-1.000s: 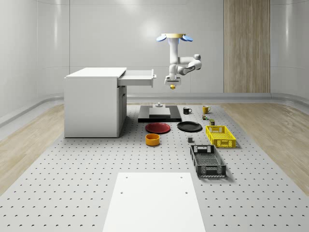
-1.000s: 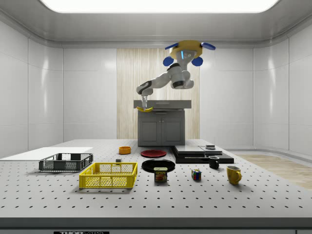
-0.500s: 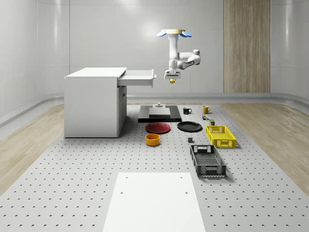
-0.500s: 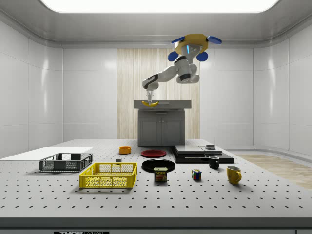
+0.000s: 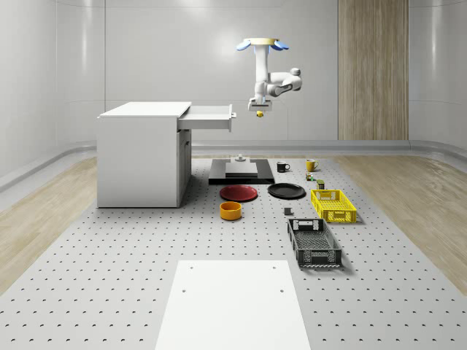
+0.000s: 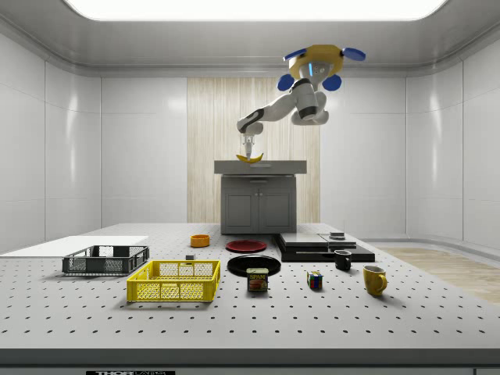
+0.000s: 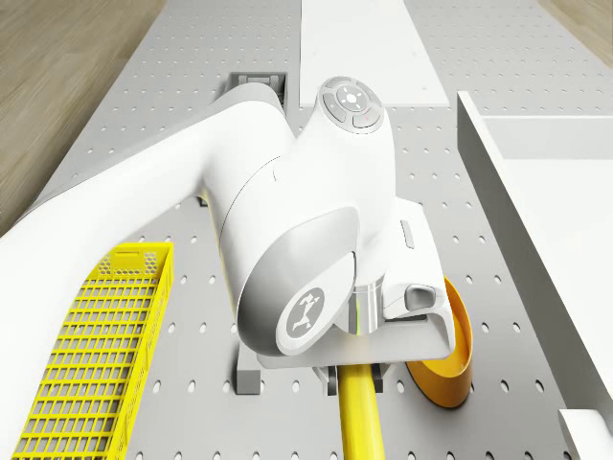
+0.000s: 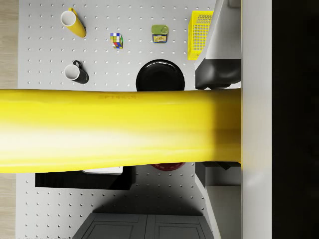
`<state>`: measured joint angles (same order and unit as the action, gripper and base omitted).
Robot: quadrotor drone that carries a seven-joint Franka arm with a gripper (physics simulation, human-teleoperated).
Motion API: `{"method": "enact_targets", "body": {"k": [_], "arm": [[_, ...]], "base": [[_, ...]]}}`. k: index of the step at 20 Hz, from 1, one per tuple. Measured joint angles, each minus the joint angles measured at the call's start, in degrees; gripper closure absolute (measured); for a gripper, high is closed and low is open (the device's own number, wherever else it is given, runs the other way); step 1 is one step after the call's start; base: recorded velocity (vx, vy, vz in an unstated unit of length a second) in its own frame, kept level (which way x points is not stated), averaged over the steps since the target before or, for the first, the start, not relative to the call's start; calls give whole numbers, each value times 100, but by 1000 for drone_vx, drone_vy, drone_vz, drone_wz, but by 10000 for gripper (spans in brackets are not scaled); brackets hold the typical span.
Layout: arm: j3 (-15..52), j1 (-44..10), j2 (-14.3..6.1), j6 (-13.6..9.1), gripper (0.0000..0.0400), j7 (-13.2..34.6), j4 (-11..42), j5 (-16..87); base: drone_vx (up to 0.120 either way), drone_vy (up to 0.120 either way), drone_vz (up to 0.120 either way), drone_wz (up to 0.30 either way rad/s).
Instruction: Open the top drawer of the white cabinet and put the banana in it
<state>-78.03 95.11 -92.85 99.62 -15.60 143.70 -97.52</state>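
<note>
Hovering high above the worktop (image 5: 109,292), drone (image 5: 261,45) sits just off the whole-scene view's right of the pulled-out top drawer (image 5: 208,117) of the white cabinet (image 5: 142,157). Gripper (image 5: 258,109) clamps the banana (image 6: 250,158), carried near drawer-front height, not inside.

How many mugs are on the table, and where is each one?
2. A black mug and a yellow mug stand toward the side view's right, beyond the Rubik's cube; the yellow one is nearer that camera. Others may be hidden.
</note>
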Motion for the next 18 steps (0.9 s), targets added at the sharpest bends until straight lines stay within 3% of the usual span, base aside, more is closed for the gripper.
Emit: {"method": "enact_targets", "body": {"k": [10, 12, 18], "arm": [[0, 0, -1, 1, 210, 0, 0, 1], [0, 0, -1, 1, 210, 0, 0, 1], [0, 0, -2, 2, 210, 0, 0, 1]], "base": [[-120, 0, 120, 0], [-20, -40, 100, 0], [0, -120, 0, 0]]}}
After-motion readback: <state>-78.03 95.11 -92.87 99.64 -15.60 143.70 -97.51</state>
